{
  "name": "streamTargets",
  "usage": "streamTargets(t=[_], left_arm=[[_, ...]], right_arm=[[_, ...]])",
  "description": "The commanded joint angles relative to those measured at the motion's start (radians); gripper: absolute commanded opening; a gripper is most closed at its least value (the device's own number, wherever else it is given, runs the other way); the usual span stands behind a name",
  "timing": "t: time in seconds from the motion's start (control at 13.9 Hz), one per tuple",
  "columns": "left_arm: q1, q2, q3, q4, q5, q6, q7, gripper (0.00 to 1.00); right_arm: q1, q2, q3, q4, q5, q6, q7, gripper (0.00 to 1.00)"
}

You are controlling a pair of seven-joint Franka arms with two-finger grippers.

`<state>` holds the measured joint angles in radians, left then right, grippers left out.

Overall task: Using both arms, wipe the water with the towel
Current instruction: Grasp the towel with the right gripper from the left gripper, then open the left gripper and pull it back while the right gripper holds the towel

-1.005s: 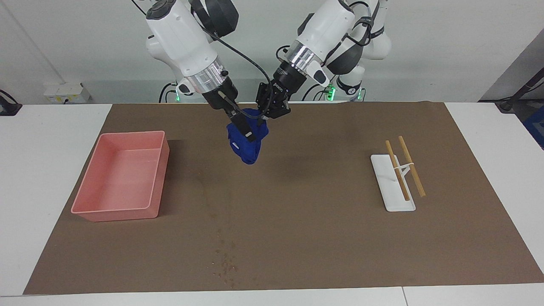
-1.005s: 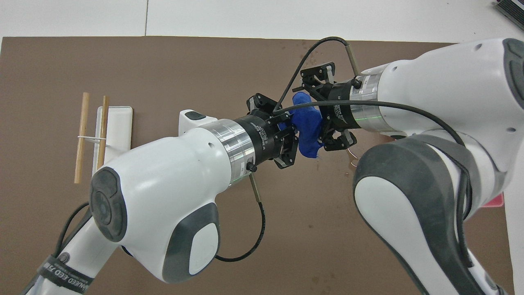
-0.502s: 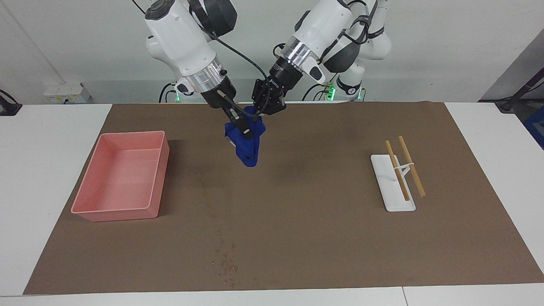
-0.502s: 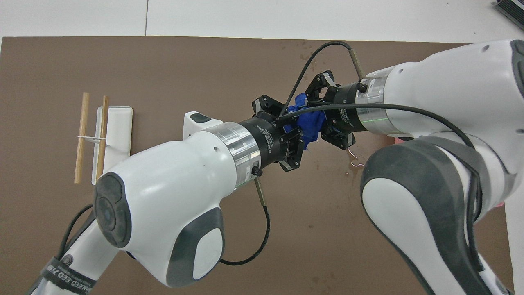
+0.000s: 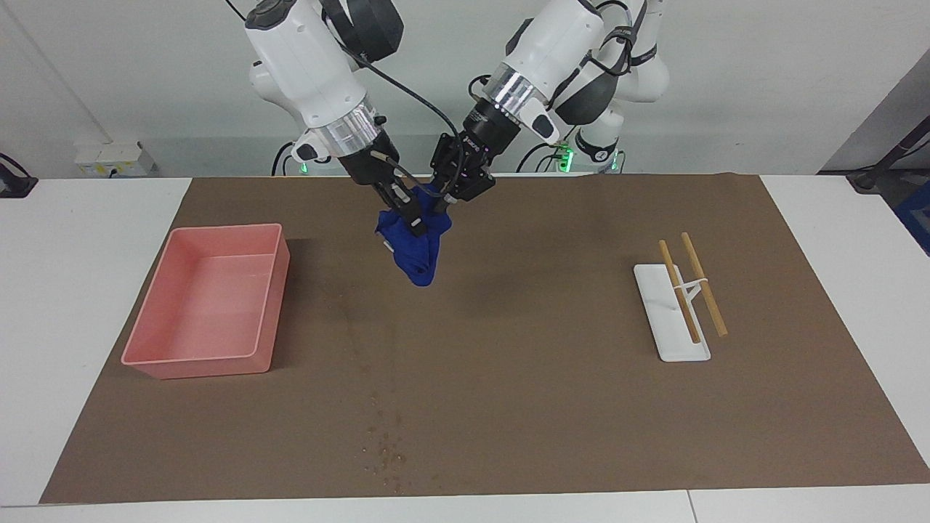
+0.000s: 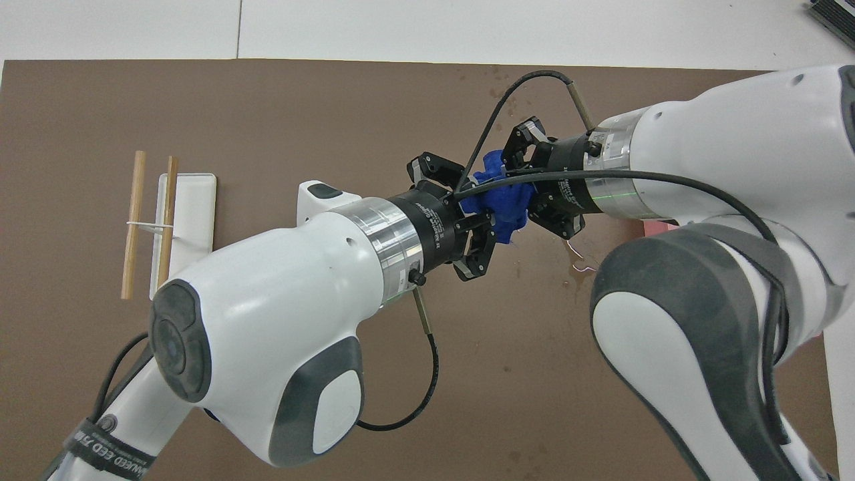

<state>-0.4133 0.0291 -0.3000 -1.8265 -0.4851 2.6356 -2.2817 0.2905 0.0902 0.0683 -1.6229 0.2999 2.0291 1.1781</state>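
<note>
Blue towel, long axis vertical, tip down

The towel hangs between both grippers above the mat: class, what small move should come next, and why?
Probably let go with the left gripper and draw it back, leaving the towel in the right. Right gripper pinches the towel in the air while left gripper opens, and the specks lie farther from the robots, unwiped.

Two white arms with grey joint pads are shown, each fitted with a silver wrist ring, black cable and black tool.
</note>
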Motion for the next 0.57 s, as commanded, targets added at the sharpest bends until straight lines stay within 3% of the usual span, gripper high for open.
streamTargets(t=[0.0,0.29,0.5], left_arm=[[0.057,-0.003,0.004,0.01,0.002,-0.022,0.11,1.0],[0.146,-0.009,0.009,0.026,0.003,-0.198,0.639,1.0],[0.232,-0.031,0.007,0.007,0.08,-0.337,1.073,1.0]], right_arm=[[-0.054,-0.012,0.007,-0.029,-0.03,0.053,-0.177,0.0],[-0.099,0.005,0.005,-0.124,-0.033,0.222,-0.463,0.0],[-0.099,0.148,0.007,-0.114,-0.076,0.441,-0.567,0.0]])
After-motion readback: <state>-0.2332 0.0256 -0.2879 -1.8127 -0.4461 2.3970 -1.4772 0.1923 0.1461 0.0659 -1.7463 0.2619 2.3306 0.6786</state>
